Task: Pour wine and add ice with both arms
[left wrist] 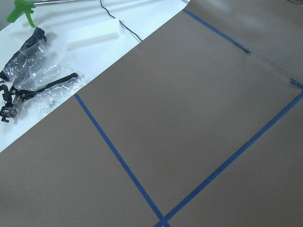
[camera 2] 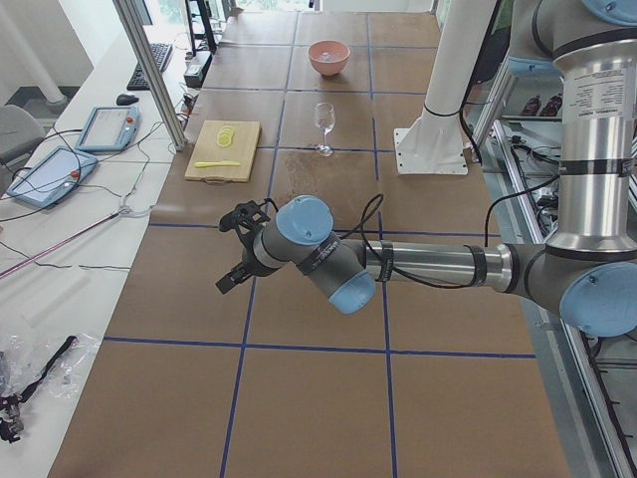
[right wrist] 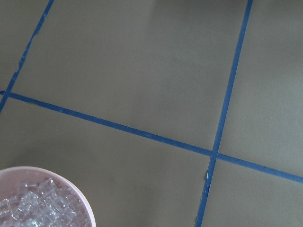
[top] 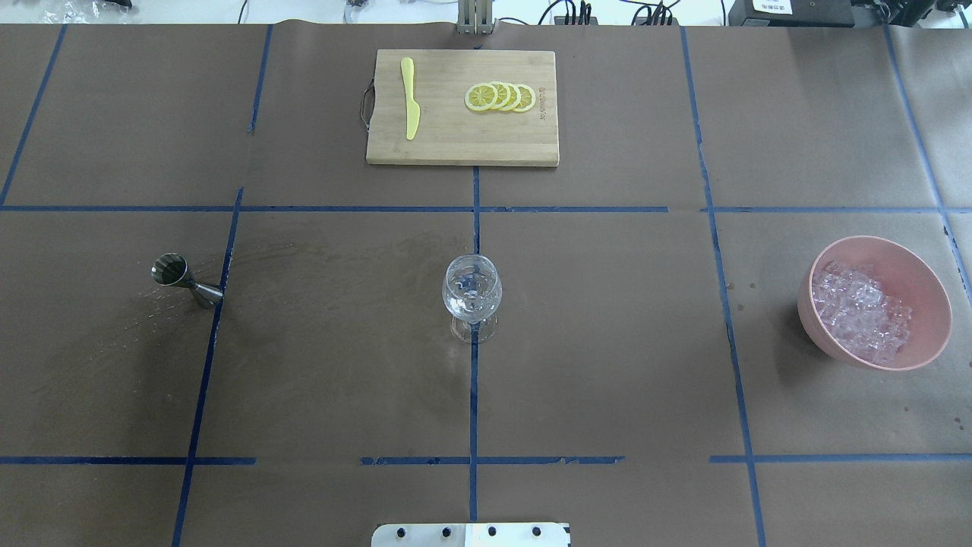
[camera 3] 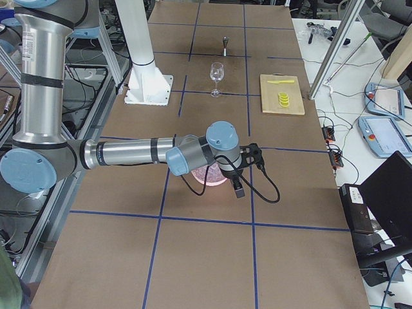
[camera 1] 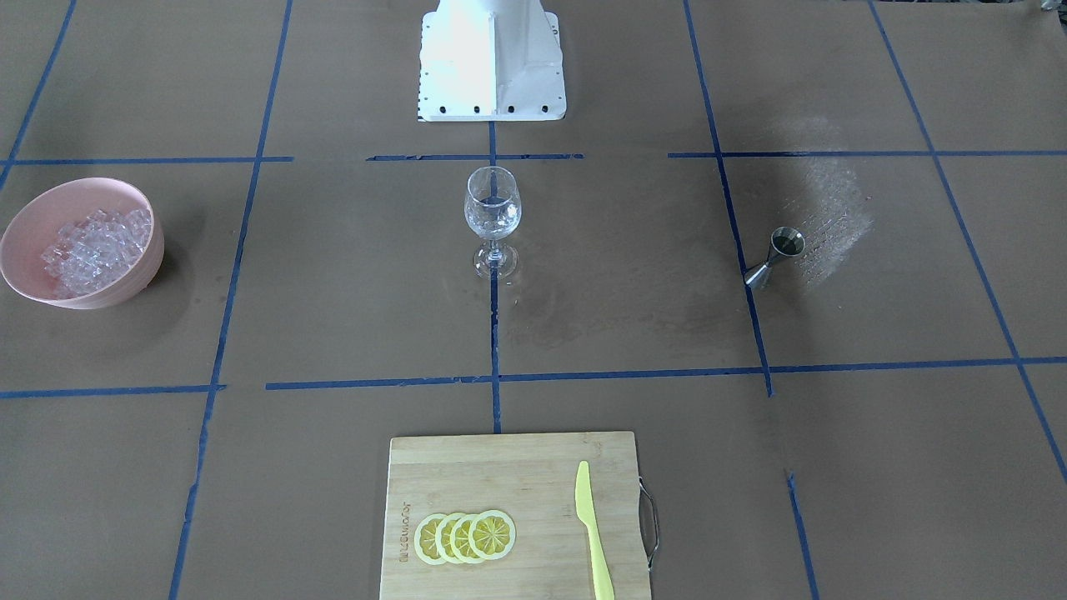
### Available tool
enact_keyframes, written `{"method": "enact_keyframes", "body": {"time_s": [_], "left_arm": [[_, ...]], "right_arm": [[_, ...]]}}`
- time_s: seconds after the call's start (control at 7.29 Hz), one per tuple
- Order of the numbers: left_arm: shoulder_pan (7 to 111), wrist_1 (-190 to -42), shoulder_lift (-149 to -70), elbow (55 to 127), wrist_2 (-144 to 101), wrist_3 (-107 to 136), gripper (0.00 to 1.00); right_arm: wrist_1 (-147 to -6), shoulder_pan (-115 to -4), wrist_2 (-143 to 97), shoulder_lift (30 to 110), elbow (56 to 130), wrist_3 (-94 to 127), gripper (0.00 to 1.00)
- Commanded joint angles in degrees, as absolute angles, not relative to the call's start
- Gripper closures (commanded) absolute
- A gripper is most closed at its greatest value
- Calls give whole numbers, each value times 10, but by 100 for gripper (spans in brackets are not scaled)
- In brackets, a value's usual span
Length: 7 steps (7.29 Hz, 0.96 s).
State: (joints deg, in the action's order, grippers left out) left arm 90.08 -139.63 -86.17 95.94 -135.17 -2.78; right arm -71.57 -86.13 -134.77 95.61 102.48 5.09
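Note:
A clear stemmed wine glass [camera 1: 492,212] [top: 471,292] stands upright at the table's centre. The ice [camera 1: 96,250] [top: 858,311] is a heap of small clear cubes in a pink bowl [top: 938,304] on my right side. It also shows in the right wrist view [right wrist: 38,208]. A steel jigger [top: 182,277] [camera 1: 777,254] stands on my left side. My right gripper [camera 3: 250,172] hovers beside and above the bowl [camera 3: 209,177]. My left gripper [camera 2: 231,249] hovers over bare table beyond the jigger. Both grippers are open. No wine bottle shows.
A bamboo cutting board [top: 456,144] at the far middle edge holds lemon slices [top: 501,96] and a yellow knife [top: 410,106]. The white pedestal [camera 1: 492,75] stands on my side of the glass. Plastic bags and tools [left wrist: 33,80] lie past the table's left end.

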Motion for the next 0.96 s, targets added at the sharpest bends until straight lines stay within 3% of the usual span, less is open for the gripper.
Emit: {"method": "enact_keyframes", "body": {"time_s": [0.0, 0.69, 0.82], "left_arm": [[801, -1519, -866, 974, -1279, 170, 0], [413, -1551, -831, 1112, -809, 527, 0], [384, -1559, -817, 1120, -746, 528, 0]], "right_arm": [[-715, -861, -1348, 943, 1025, 66, 0], [-715, -861, -1348, 947, 1022, 66, 0], [-716, -861, -1348, 947, 1022, 67, 0]]}}
